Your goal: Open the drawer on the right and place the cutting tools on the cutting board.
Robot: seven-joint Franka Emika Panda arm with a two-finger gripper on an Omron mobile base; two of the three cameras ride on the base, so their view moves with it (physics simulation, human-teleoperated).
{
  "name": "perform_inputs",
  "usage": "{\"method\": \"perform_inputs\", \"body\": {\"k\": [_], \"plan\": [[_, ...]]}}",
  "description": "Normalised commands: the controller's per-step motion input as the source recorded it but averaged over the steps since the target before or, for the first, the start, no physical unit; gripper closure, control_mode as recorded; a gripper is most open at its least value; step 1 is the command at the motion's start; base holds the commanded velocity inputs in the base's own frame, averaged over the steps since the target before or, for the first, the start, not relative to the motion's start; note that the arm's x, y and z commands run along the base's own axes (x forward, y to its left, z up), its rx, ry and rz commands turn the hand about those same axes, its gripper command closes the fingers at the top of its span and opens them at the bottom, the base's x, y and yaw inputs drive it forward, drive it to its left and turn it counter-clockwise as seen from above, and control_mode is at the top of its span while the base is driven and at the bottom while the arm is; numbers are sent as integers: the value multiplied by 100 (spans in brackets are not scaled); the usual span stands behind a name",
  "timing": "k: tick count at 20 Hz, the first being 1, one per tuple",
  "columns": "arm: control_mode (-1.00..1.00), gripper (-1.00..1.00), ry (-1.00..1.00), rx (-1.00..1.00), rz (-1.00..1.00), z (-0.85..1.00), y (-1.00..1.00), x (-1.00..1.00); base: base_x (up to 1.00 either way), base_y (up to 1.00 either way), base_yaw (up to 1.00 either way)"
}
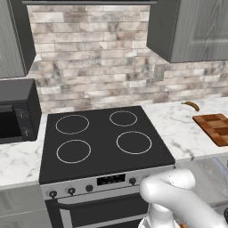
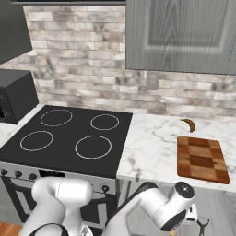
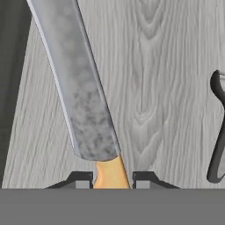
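A knife with a bluish-grey blade (image 3: 81, 96) and an orange-tan handle (image 3: 110, 173) lies on the grey wood-grain floor of the open drawer (image 3: 167, 79). My gripper (image 3: 112, 179) is shut on the handle, one fingertip (image 3: 81, 180) on each side. The blade points away from the hand. The drawer (image 2: 221, 203) stands pulled out under the counter, right of the stove, and its grey inside (image 1: 205, 174) is also in the left base view. The checkered reddish-brown cutting board (image 2: 201, 158) (image 1: 216, 127) lies bare on the marble counter above it.
A dark looped tool (image 3: 217, 132) lies in the drawer to the knife's right. A curved brown-orange thing (image 2: 188, 124) sits behind the board. The black cooktop (image 1: 102, 140) takes up the middle, a microwave (image 1: 18, 111) stands at the left, and wall cabinets (image 2: 179, 34) hang overhead.
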Motion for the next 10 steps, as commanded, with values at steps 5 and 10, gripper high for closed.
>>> {"method": "perform_inputs", "body": {"k": [5, 10], "plan": [[-100, 100, -3, 0, 0, 100, 0, 52, 0, 0, 0], [-100, 100, 0, 0, 0, 100, 0, 9, 0, 0, 0]]}}
